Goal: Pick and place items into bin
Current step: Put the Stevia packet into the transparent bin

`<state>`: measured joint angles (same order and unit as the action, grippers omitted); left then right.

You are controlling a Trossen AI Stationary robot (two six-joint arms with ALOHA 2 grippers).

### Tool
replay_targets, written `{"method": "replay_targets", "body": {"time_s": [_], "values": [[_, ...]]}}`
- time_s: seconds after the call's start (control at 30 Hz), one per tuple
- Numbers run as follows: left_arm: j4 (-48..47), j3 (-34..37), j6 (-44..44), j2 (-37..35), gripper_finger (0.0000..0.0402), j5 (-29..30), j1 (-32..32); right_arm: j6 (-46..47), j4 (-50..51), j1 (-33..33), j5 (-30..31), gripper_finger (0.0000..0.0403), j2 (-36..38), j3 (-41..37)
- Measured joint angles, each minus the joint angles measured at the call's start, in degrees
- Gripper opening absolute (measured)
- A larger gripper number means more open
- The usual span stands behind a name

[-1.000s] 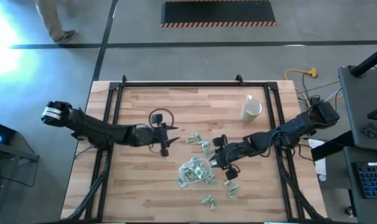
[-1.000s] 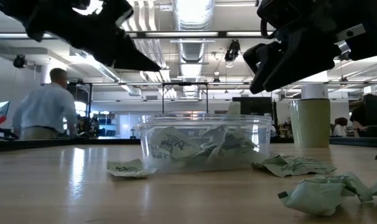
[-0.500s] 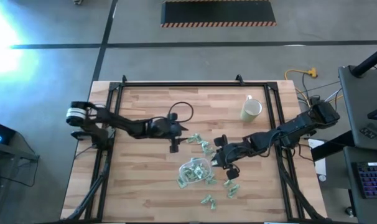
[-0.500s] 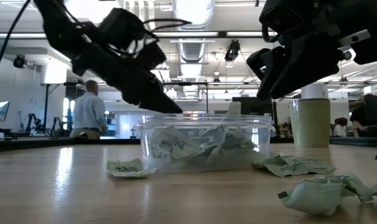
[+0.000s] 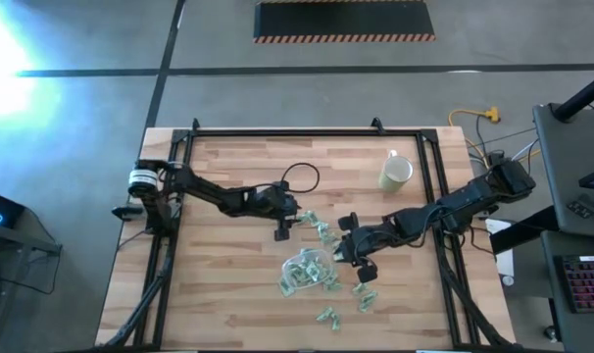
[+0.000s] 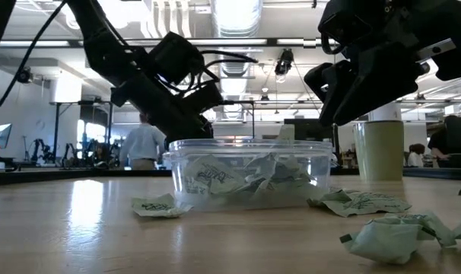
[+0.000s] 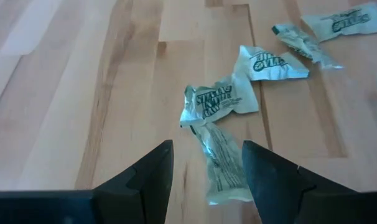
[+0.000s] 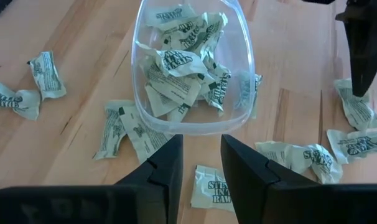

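Observation:
Several pale-green wrapped items fill the clear bin (image 5: pixel 305 271) (image 8: pixel 191 68). More lie loose on the wood around it (image 5: pixel 314 222) (image 5: pixel 364 294). My left gripper (image 5: pixel 282 231) (image 7: pixel 207 147) hangs open just left of the loose ones beyond the bin. One crinkled item (image 7: pixel 224 169) shows on the table between its fingers, and another (image 7: pixel 221 106) lies just ahead. My right gripper (image 5: pixel 348 253) (image 8: pixel 201 142) hovers open at the bin's right side, with nothing between its fingers. A single item (image 8: pixel 213 190) lies on the table below it.
A cream mug (image 5: pixel 396 173) stands at the far right of the table. Black frame rails (image 5: pixel 429 167) run along the table's edges. Bare wood lies at the left and near sides. Beyond the table, a person (image 6: pixel 143 144) walks in the room.
My left gripper has swung toward the table's right edge and come down. It has tipped further downward and reached the loose items beyond the bin. My right gripper has stayed beside the bin.

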<state>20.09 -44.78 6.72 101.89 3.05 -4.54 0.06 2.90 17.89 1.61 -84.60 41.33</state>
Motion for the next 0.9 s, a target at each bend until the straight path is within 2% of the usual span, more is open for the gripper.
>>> {"method": "replay_targets", "body": {"time_s": [0.47,0.73,0.9], "values": [[-2.3,-0.4,-0.2,2.0,0.0097,-0.4,0.0,1.1,0.1,0.0,-0.1,0.0094,0.0,-0.2],[-3.2,-0.3,2.0,1.2,0.0010,-0.3,0.0,1.1,0.2,0.0,-0.2,0.0088,0.0,-0.2],[-3.0,-0.3,2.6,0.0,0.0003,0.0,0.1,1.1,0.4,0.0,-0.2,0.0090,0.0,-0.3]]}}
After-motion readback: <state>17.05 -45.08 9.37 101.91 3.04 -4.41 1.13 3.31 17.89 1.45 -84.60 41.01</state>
